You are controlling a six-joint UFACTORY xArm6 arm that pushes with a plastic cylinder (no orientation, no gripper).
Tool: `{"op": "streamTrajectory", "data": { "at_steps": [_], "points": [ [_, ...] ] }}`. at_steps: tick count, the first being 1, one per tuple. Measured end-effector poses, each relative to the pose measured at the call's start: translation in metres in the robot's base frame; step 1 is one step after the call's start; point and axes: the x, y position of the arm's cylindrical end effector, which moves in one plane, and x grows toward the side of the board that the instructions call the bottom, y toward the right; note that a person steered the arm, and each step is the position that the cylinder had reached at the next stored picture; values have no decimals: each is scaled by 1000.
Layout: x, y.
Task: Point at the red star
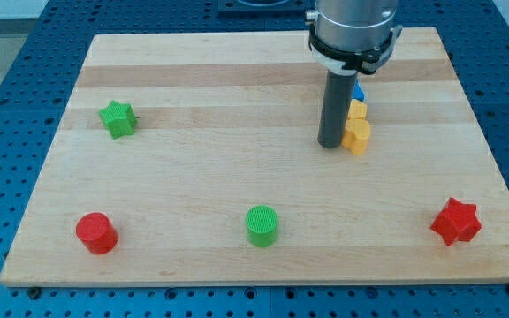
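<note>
Surface: pale wooden board [237,177], grain running left to right.
Surround: blue perforated panel [7,79] beyond every edge.
Light: even, soft.

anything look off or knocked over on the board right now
Nothing stands out. The green star, red cylinder, green cylinder and red star sit apart, undamaged. My tip rests beside the yellow blocks, with a blue block partly hidden behind.

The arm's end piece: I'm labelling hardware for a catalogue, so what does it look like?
A grey metallic cylindrical housing with a black clamp ring tops a straight, dark grey round rod, plain and unmarked, ending at my tip. No cables show.
</note>
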Motion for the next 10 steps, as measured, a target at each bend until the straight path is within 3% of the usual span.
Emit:
{"op": "streamTrajectory", "data": {
  "at_steps": [3,6,8,10],
  "points": [
    [3,12],
    [110,-3],
    [182,23],
    [181,95]
  ]
}}
